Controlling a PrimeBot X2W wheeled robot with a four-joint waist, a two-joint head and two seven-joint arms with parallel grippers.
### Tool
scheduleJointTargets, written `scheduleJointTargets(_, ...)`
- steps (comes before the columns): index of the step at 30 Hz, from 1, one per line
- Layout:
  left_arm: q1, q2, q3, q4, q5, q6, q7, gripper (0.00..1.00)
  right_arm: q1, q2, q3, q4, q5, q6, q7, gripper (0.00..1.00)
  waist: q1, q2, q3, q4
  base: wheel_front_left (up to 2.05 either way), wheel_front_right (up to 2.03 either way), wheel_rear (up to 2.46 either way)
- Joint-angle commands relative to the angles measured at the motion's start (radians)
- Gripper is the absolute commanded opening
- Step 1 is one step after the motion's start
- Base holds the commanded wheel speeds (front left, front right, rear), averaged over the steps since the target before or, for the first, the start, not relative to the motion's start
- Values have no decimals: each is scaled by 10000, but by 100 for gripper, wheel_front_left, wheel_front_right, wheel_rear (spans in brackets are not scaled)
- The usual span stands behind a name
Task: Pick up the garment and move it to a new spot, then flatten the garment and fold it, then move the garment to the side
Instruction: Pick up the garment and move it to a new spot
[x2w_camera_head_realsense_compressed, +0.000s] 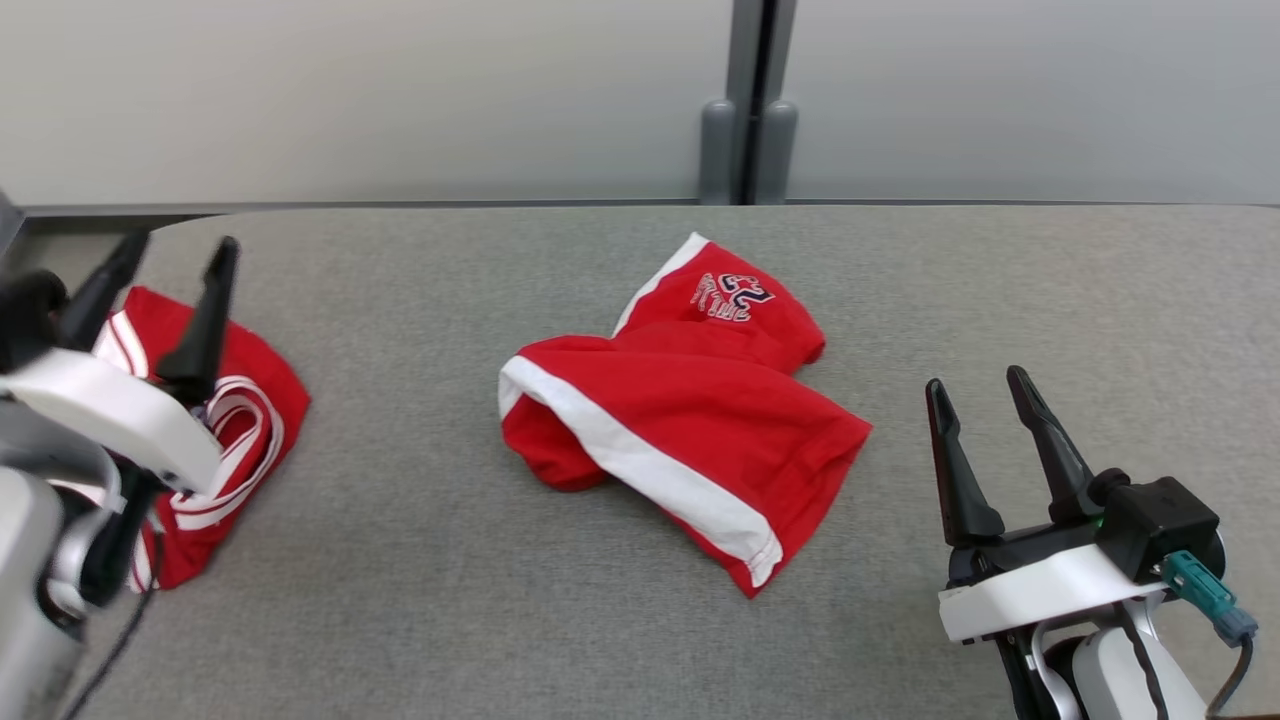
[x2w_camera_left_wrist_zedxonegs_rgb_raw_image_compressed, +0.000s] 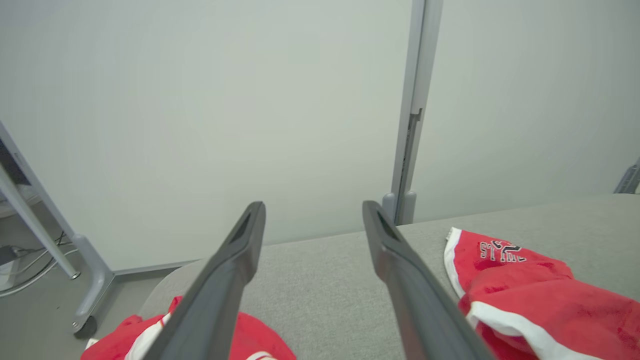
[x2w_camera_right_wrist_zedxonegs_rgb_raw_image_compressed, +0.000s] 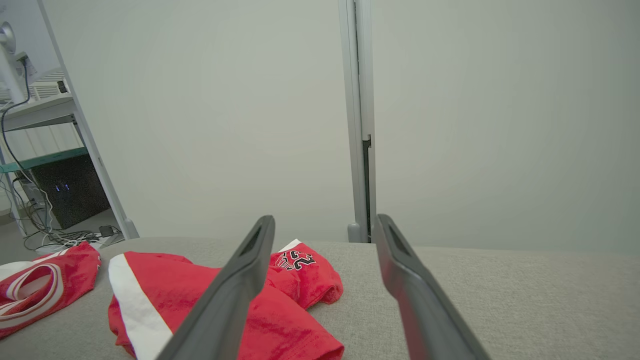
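Two red garments lie on the grey table (x2w_camera_head_realsense_compressed: 400, 600): a white-trimmed bundle (x2w_camera_head_realsense_compressed: 265, 385) just under the left gripper (x2w_camera_head_realsense_compressed: 180, 243), its two fingers (x2w_camera_head_realsense_compressed: 205, 320) spread and empty, and crumpled shorts (x2w_camera_head_realsense_compressed: 690, 420) well left of the right gripper (x2w_camera_head_realsense_compressed: 975, 380), likewise spread and empty

**Shorts** (x2w_camera_head_realsense_compressed: 690, 420): red, with a broad white band down the side. A printed number and lettering sit near one edge, dark with white outlines.
**Jersey** (x2w_camera_head_realsense_compressed: 240, 420): the same red, with openings trimmed in white-red-white stripes.
**Table** (x2w_camera_head_realsense_compressed: 420, 600): mid-grey with a fine fleck and a felt-like look.
**Wall panels** (x2w_camera_head_realsense_compressed: 350, 90): plain pale grey-white.
**Post** (x2w_camera_head_realsense_compressed: 748, 100): a darker grey than the panels it stands between.
**Left gripper** (x2w_camera_head_realsense_compressed: 180, 243) and **right gripper** (x2w_camera_head_realsense_compressed: 977, 380): black fingers on white wrist shells.
**Connector** (x2w_camera_head_realsense_compressed: 1195, 585), on the right wrist: teal with a grey-blue tip.
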Motion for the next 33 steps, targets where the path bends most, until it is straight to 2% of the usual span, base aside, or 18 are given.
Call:
scheduleJointTargets(1, 176, -54, 35, -154, 65, 107, -157, 100, 62, -89, -1, -18, 14, 20, -53, 100, 0, 0, -55, -213, 0, 0, 0)
scheduleJointTargets(5, 1153, -383, 6, -1019, 369, 458, -1379, 100, 2, -73, 80, -80, 175, 20, -53, 100, 0, 0, -82, -737, 0, 0, 0)
scheduleJointTargets(9, 1939, -890, 177, -1151, 755, 909, -2195, 100, -125, -35, 270, -162, 541, 20, -53, 100, 0, 0, -107, -1297, 0, 0, 0)
scheduleJointTargets(14, 2946, -1702, 1000, -1354, 1497, 1446, -2370, 100, 72, -130, 307, -111, 733, 20, -53, 100, 0, 0, -357, -1757, 0, 0, 0)
scheduleJointTargets(18, 4081, -2479, 1839, -1576, 2184, 1604, -2367, 100, 363, -186, 301, -146, 834, 20, -53, 100, 0, 0, -573, -1925, 0, 0, 0)
scheduleJointTargets(22, 5060, -3286, 2392, -1549, 2508, 1219, -2372, 100, 972, -124, -92, -351, 991, 20, -51, 100, 0, 0, -778, -1862, 0, 0, 0)
scheduleJointTargets(25, 5567, -3805, 2773, -1457, 2746, 882, -2371, 100, 1297, -81, 34, -308, 912, 21, -53, 100, 0, 0, -811, -1852, 0, 0, 0)
scheduleJointTargets(33, 5828, -4591, 3423, -1369, 3620, 114, -2373, 100, 1251, -243, 179, -106, 986, 20, -53, 100, 0, 0, -866, -1523, 0, 0, 0)
